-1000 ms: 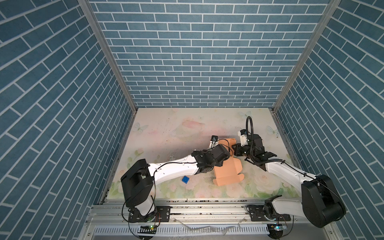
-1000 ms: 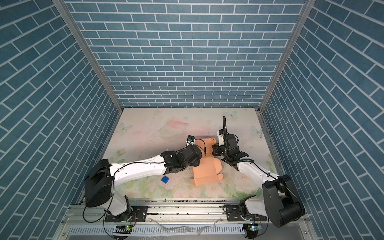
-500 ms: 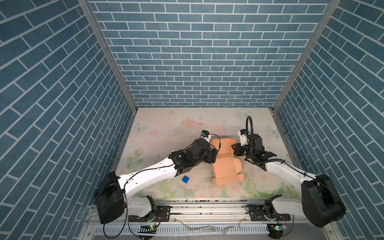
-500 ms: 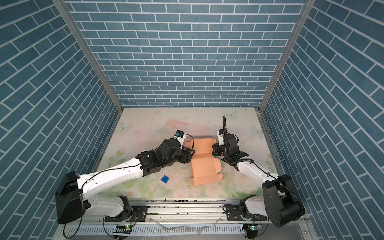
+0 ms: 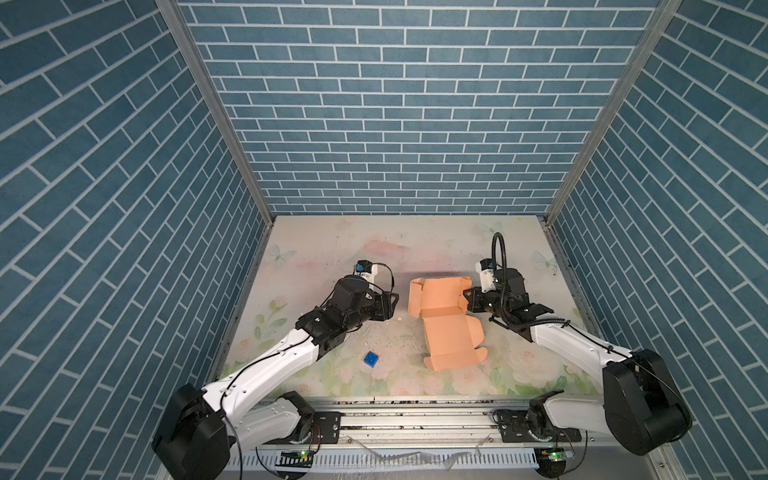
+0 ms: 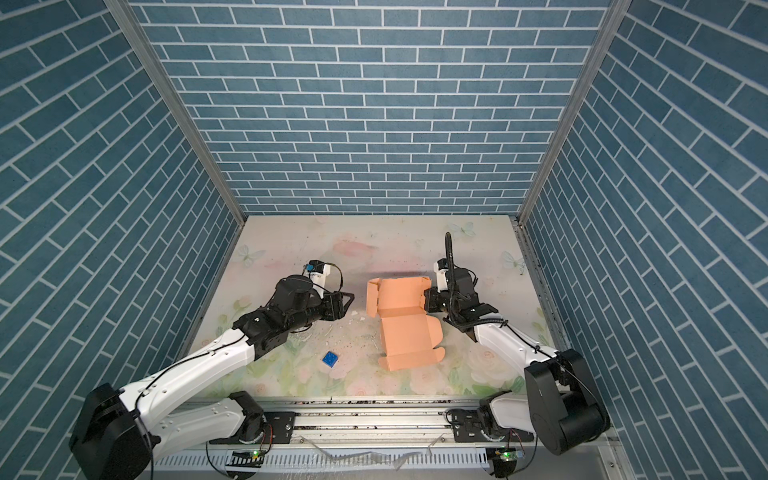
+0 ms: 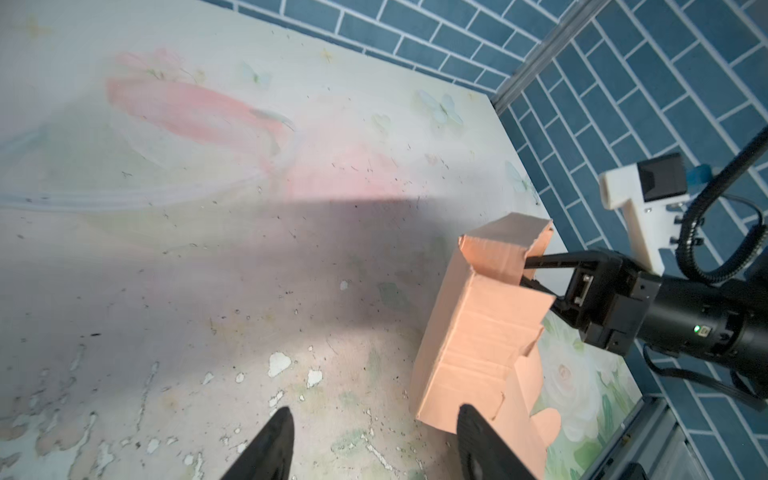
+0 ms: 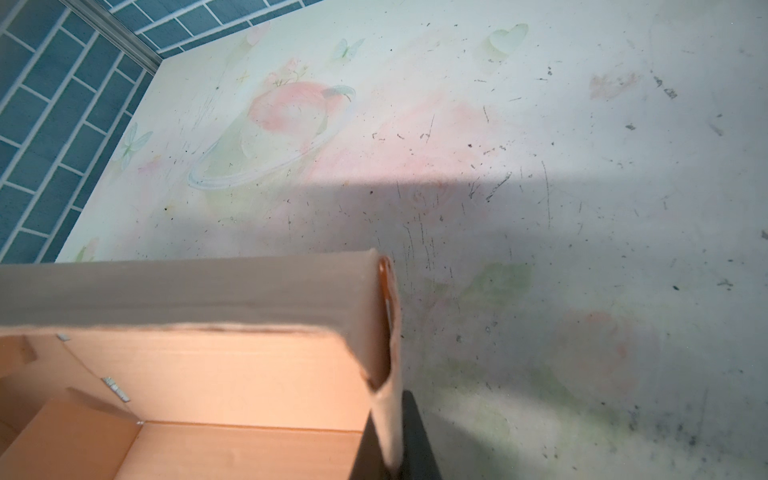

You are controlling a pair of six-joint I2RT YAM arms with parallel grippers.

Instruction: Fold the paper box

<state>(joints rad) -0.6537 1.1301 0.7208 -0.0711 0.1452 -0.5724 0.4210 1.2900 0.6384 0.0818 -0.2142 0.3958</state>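
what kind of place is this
Likely a robot test cell: brick-print walls box in a floral tabletop, and a left arm and right arm stand on a metal rail.

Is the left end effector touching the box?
No, in a top view a gap of bare table separates the left end effector from the box.

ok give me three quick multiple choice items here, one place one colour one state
1. In both top views the blue cube lies: A left of the paper box; B inside it; C atop it.
2. The paper box is: A white; B peach-tan; C green.
3. The right arm's fingers are: A wide open; B shut on the paper box's wall; C unseen.
Key: 1A, cube sits apart, leftward; 2B, plain everywhere; 3B, left wrist view shows the wall pinched.
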